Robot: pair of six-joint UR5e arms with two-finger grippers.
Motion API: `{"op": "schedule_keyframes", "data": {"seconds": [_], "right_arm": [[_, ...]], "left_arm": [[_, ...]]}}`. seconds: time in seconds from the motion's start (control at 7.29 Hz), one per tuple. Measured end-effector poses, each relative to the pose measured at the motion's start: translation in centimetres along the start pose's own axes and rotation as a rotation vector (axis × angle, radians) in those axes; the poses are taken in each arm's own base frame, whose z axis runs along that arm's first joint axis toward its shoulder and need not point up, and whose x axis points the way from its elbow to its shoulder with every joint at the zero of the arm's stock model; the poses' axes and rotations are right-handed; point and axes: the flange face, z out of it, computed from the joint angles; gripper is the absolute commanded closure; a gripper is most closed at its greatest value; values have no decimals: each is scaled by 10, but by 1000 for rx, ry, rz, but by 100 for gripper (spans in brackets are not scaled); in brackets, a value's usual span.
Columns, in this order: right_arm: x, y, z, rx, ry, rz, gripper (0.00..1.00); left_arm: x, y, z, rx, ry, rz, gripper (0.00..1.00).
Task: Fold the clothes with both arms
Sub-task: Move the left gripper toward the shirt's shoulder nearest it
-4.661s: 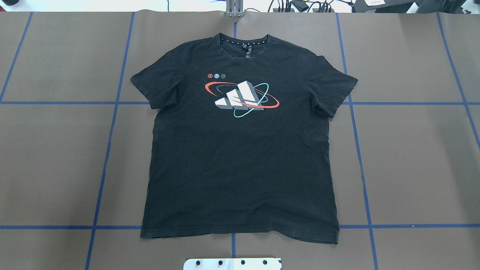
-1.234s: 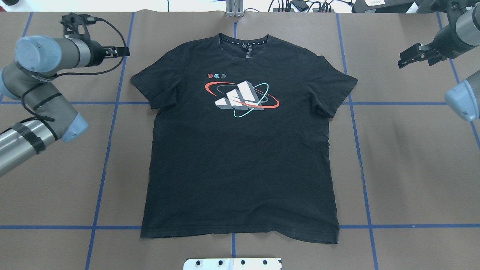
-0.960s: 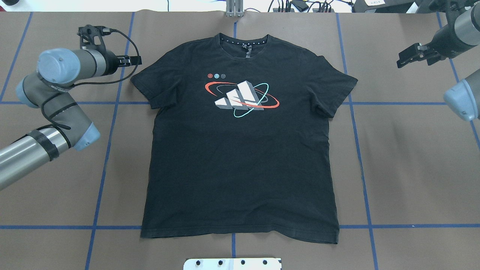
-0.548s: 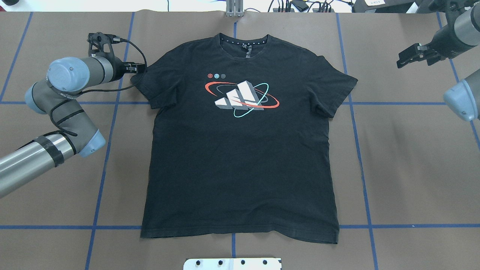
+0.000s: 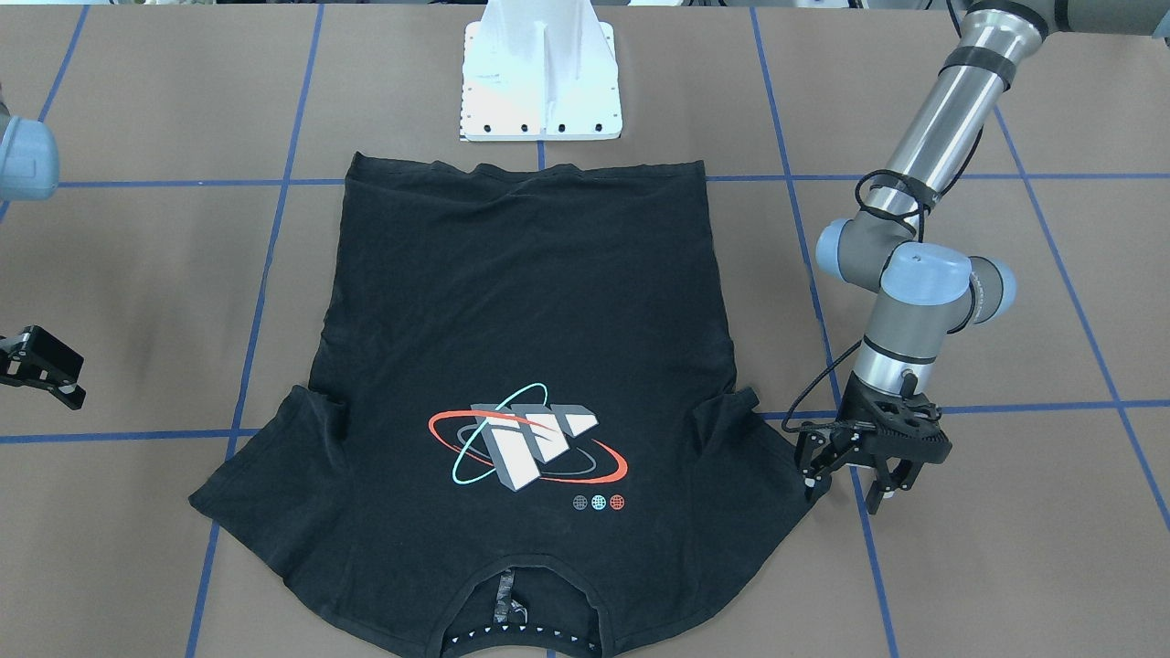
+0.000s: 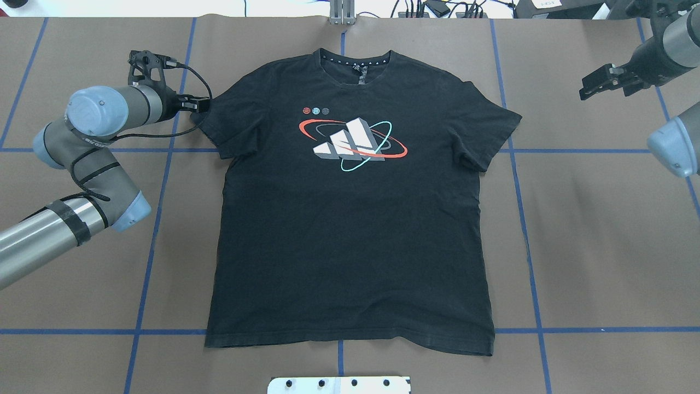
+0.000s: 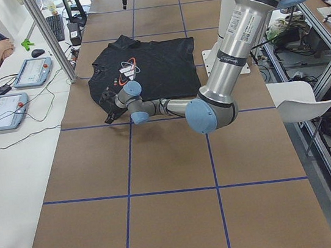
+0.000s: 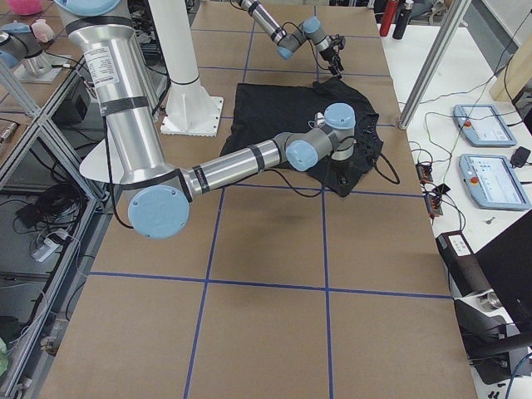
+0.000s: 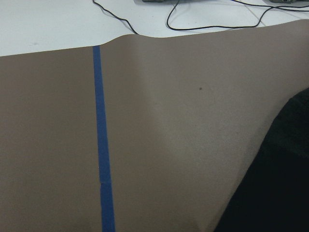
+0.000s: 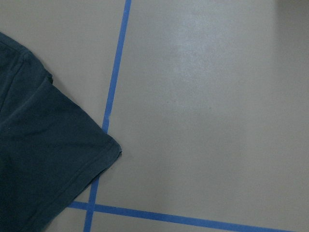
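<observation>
t-shirt: the black t-shirt (image 6: pixel 350 246) lies flat and spread out, print side up, in the middle of the brown table cover (image 6: pixel 601 246). in the overhead view its collar is at 12 o'clock, its hem at 6 o'clock, and its sleeves reach out to 9 and 3.
logo: the white, red and teal logo (image 6: pixel 353 143) sits on the chest, toward 12 o'clock from the shirt's middle.
left gripper: the left gripper (image 5: pixel 845 495) is low at 10 o'clock of the shirt in the overhead view, at the outer edge of the left sleeve (image 6: pixel 210 128). its two fingers stand apart and hold nothing. the nearer finger (image 5: pixel 813 482) is just beside the sleeve edge; i cannot tell whether it touches.
left wrist view: black cloth fills the 4 o'clock corner, with bare cover beside it.
right gripper: the right gripper (image 6: pixel 590 87) is at 2 o'clock of the shirt, well apart from it, over bare cover. its fingers look parted and empty.
right wrist view: the corner of the right sleeve (image 10: pixel 43 159) lies at 8 o'clock, overlapping a tape line.
tape lines: blue tape lines (image 6: pixel 158 219) cross the cover in a grid and run under both sleeves.
pedestal base: the white pedestal base (image 5: pixel 541 73) stands near the hem, at 6 o'clock in the overhead view.
</observation>
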Motion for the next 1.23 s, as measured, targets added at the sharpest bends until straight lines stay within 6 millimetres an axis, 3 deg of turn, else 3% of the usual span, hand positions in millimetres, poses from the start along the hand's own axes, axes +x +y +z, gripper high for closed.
{"op": "schedule_keyframes", "data": {"seconds": [0.27,0.82,1.23], "right_arm": [[1,0,0,3,6,1,1],[2,0,0,6,11,1,1],[2,0,1,4,11,2,1]], "left_arm": [[2,2,-6,-16,27,-5,26],[-8,21,-13,-50,39,-15,40],[-6,21,-11,-53,40,-15,41]]}}
